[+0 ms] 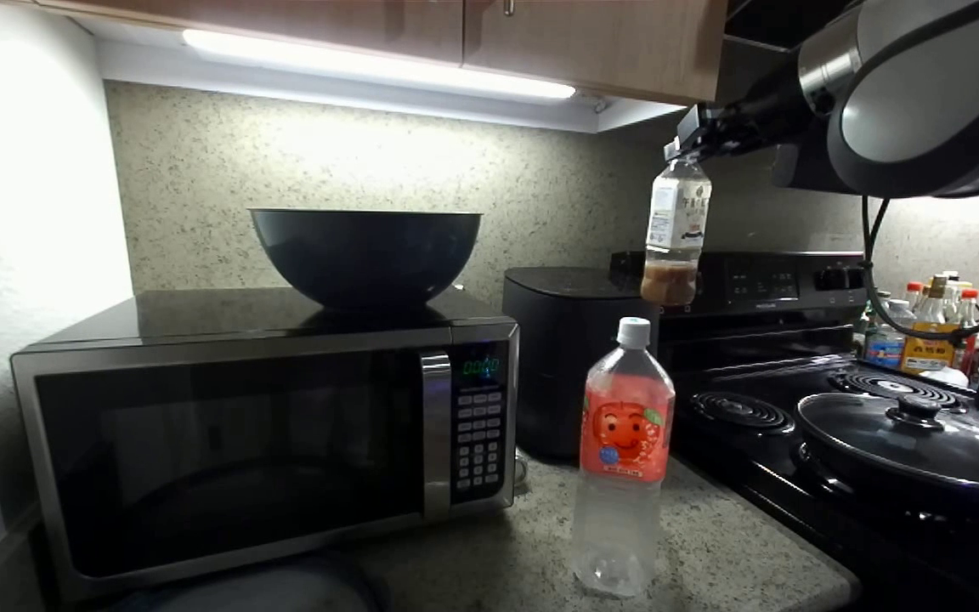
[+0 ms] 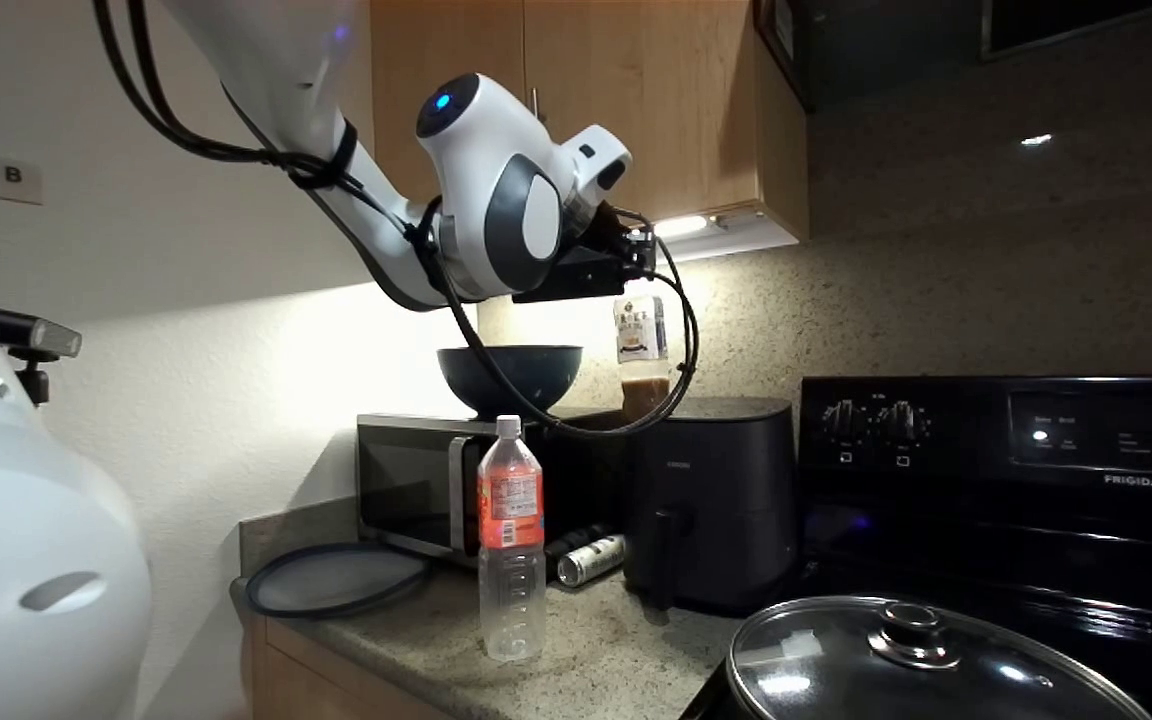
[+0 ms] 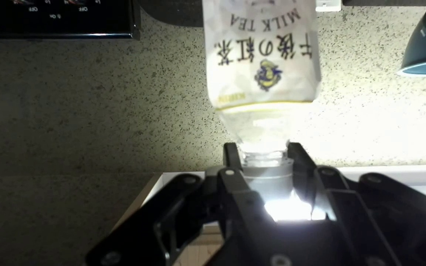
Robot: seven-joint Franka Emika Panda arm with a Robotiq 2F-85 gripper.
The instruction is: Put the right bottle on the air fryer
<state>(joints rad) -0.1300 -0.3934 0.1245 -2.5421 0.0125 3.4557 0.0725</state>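
White robot body (image 2: pixel 31 545), nearest camera, far left. Tall bottle (image 2: pixel 513 500) upright on counter (image 2: pixel 626 640): hanging cable loop (image 2: pixel 596 433) may snag it during lowering. Gripper (image 3: pixel 263 157) clamped on capped neck of small bottle (image 2: pixel 642 335), held aloft, apparently over air fryer (image 2: pixel 714 505), near its edge; neck-only hold may allow swing. Low approach: base likely strikes fryer edge. Early release: drop.

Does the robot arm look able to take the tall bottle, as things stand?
Probably not: the gripper holds the small bottle by its neck, so it would likely need to set that down before grasping the tall bottle.
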